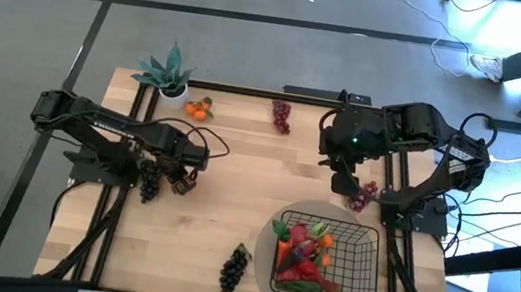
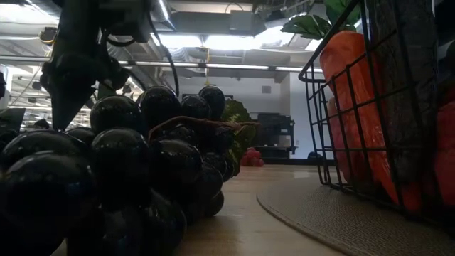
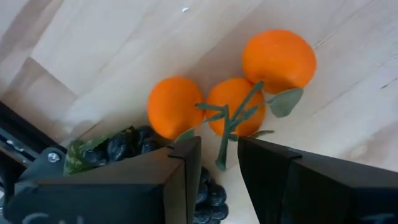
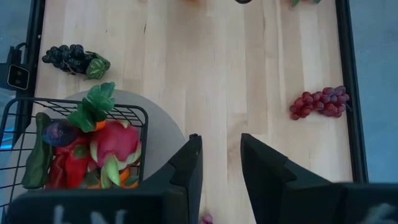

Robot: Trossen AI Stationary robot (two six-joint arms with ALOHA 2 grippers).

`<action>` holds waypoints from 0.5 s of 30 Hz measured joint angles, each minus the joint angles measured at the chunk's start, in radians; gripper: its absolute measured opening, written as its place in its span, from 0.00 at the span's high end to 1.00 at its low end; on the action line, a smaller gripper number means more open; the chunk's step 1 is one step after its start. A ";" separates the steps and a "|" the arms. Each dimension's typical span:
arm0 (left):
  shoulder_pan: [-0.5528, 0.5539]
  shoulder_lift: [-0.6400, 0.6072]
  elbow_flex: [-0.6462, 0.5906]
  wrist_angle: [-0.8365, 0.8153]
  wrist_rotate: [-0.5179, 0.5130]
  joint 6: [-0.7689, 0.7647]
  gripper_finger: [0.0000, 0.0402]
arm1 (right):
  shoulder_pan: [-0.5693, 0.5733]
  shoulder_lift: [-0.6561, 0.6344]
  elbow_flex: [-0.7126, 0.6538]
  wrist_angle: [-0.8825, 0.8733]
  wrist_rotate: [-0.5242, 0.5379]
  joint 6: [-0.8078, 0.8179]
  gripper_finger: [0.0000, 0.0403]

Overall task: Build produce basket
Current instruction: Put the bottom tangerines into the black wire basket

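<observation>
The left tool (image 3: pixel 217 144) shows only a narrow gap, with dark grapes (image 3: pixel 124 146) against one finger; I cannot tell if they are gripped. The tangerines (image 3: pixel 233 106) lie straight ahead, stem toward the gap. The high view shows the basket (image 1: pixel 366 243) well apart across the surface (image 1: pixel 238 163), near the open right tool (image 1: pixel 343 184).

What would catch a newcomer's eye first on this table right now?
Probably the basket on its round mat near the table's front right, packed with bright produce, pink dragon fruit among it. Next, the left gripper hanging over a cluster of three tangerines, with dark grapes beside it.
</observation>
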 joint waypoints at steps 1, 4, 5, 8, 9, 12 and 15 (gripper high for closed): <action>0.000 0.000 -0.005 0.007 0.003 0.000 0.77 | 0.000 0.000 0.000 0.000 0.000 0.000 0.76; 0.000 0.000 -0.015 0.014 0.003 0.000 0.77 | 0.000 0.000 0.000 0.000 0.000 0.000 0.76; 0.000 0.000 -0.019 0.020 0.003 0.000 0.77 | 0.000 0.000 0.000 0.000 0.000 0.000 0.76; 0.000 0.000 -0.033 0.041 0.003 0.000 0.77 | 0.000 0.000 0.000 0.000 0.000 0.000 0.76; 0.000 0.000 -0.038 0.047 0.003 0.000 0.77 | 0.000 0.000 0.000 0.000 0.000 0.000 0.76; 0.000 0.000 -0.045 0.055 0.002 -0.001 0.77 | 0.000 0.000 0.000 0.000 0.000 0.000 0.76; 0.000 0.000 -0.046 0.057 -0.006 -0.001 0.77 | 0.000 0.000 0.000 0.000 0.000 0.000 0.76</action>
